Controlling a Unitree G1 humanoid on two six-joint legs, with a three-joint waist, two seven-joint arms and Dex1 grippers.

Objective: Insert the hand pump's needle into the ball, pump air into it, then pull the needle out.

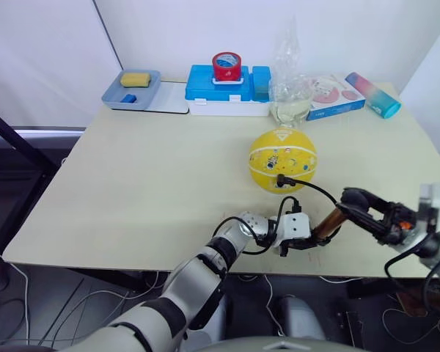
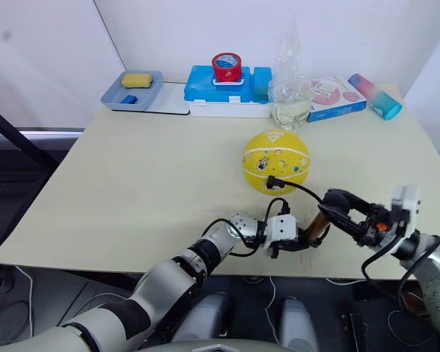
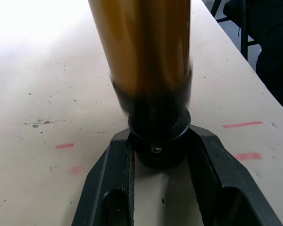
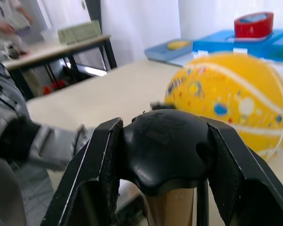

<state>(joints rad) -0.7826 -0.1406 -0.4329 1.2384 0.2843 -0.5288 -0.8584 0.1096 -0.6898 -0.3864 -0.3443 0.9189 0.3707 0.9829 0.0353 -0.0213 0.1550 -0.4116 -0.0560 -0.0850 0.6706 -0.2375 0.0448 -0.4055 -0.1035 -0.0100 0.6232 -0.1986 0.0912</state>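
Yellow ball [image 1: 282,160] sits round on the counter [image 1: 132,191], mid-right, in front of a blue box [image 1: 227,89]; needle [image 1: 280,177] plugged into its near side, black hose [image 1: 312,189] looping back to the pump [image 1: 328,223] at the near edge; left claw [image 3: 160,183] clamps the pump's black end cap; right claw [image 4: 165,155] grips its black handle.

Yellow ball [image 1: 282,160], white seams; copper-orange hand pump [image 1: 328,223].
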